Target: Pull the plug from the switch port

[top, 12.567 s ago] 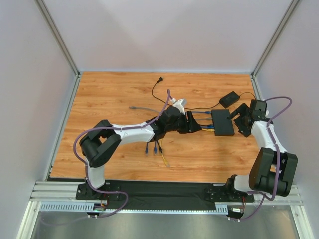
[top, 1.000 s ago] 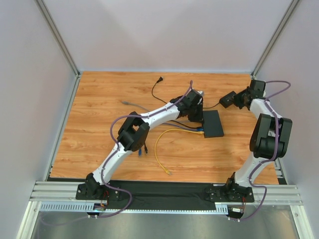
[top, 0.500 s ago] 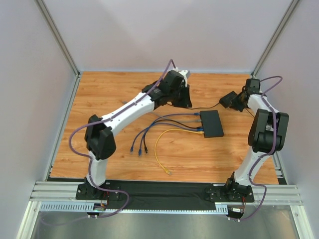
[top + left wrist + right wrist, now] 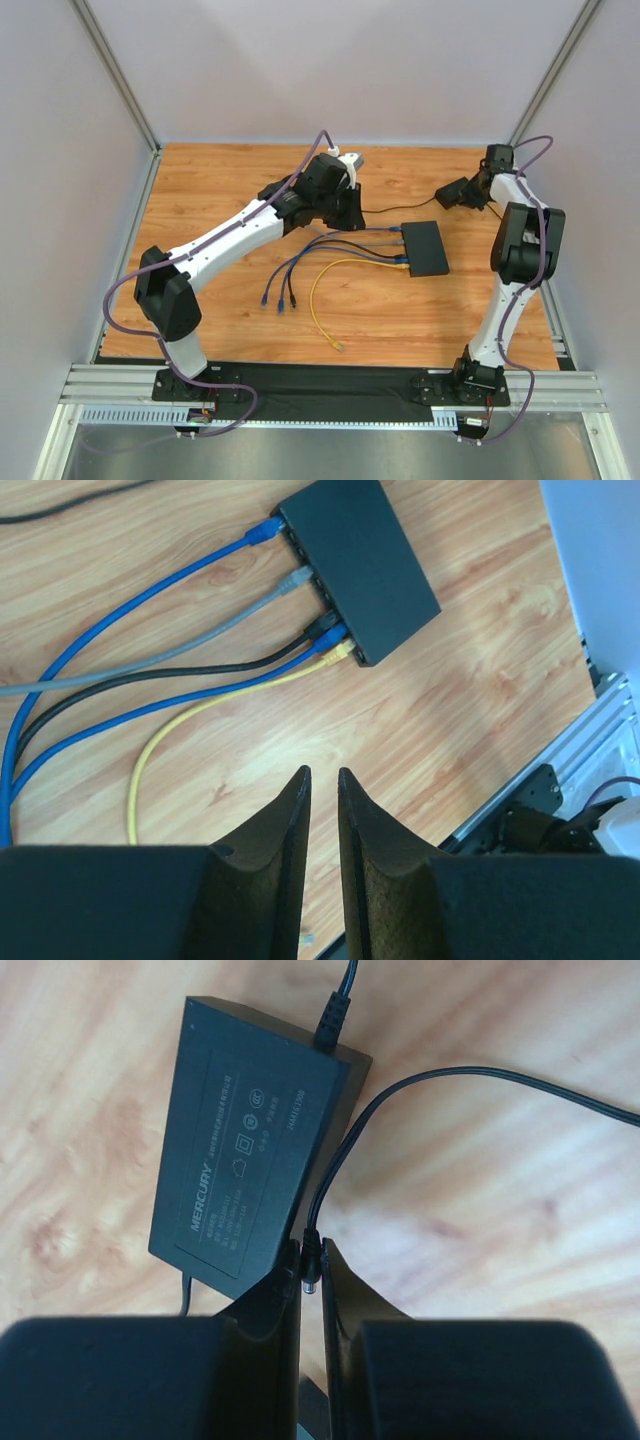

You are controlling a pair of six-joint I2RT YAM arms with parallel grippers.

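The switch [image 4: 425,248] is a flat black box lying right of centre on the wooden table. In the left wrist view, the switch [image 4: 360,565] has several cables plugged into its left edge: blue, grey, black, blue and yellow [image 4: 338,653]. My left gripper [image 4: 348,212] hangs above the table to the switch's left. Its jaws [image 4: 322,772] stand slightly open with nothing between them. My right gripper [image 4: 468,190] is at the back right, shut [image 4: 311,1245] on the small barrel plug [image 4: 312,1265] of a thin black cord, beside the black power adapter [image 4: 255,1130].
The cables trail left from the switch, with loose ends [image 4: 280,300] on the table and the yellow one curling forward [image 4: 325,320]. A black power cord [image 4: 315,170] runs along the back. White walls enclose the table on three sides.
My left gripper has lifted off the switch's port side and moved back and left, its jaws closing most of the way. The right gripper has shifted slightly farther back by the adapter.
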